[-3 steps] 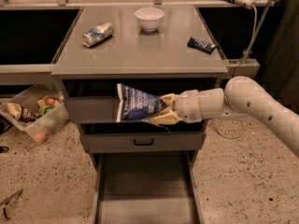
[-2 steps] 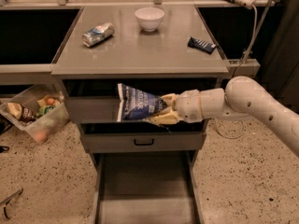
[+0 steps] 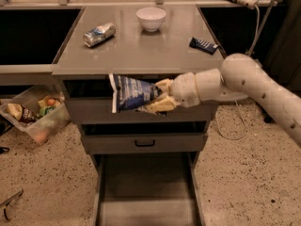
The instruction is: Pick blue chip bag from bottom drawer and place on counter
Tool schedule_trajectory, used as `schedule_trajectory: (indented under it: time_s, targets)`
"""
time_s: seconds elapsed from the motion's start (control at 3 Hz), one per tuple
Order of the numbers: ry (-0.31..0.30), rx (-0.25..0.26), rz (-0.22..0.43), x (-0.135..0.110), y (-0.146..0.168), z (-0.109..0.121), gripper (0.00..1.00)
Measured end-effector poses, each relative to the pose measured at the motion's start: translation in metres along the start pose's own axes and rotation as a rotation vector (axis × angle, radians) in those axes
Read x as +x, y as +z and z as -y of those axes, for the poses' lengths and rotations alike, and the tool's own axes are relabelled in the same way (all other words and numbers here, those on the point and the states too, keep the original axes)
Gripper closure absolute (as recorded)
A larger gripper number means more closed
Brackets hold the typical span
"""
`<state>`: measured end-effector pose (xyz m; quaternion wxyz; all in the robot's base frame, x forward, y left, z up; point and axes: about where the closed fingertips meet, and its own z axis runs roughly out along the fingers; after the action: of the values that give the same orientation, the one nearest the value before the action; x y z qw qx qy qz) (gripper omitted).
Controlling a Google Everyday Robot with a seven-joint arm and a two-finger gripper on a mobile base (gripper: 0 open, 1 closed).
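Observation:
My gripper [image 3: 157,98] is shut on the blue chip bag [image 3: 131,92], a crinkly dark-blue bag with white lettering. It holds the bag in the air in front of the top drawer, just below the front edge of the counter [image 3: 141,51]. The arm reaches in from the right. The bottom drawer [image 3: 143,192] is pulled out below, and its grey floor shows nothing on it.
On the counter lie a crushed silver can [image 3: 99,34], a white bowl [image 3: 151,19] and a flat dark-blue bar wrapper [image 3: 203,44]. A clear bin of snacks [image 3: 35,117] stands on the floor at left. A cable hangs at right.

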<state>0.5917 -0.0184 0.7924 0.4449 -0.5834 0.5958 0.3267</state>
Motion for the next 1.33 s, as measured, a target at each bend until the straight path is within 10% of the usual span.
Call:
schedule_trajectory:
  time_s: [0.67,1.33]
  targets:
    - [-0.173,-0.112,0.059,-0.089,0.003,0.055,1.0]
    - [-0.347,0.148,0.093,-0.151,-0.032,0.107,1.0]
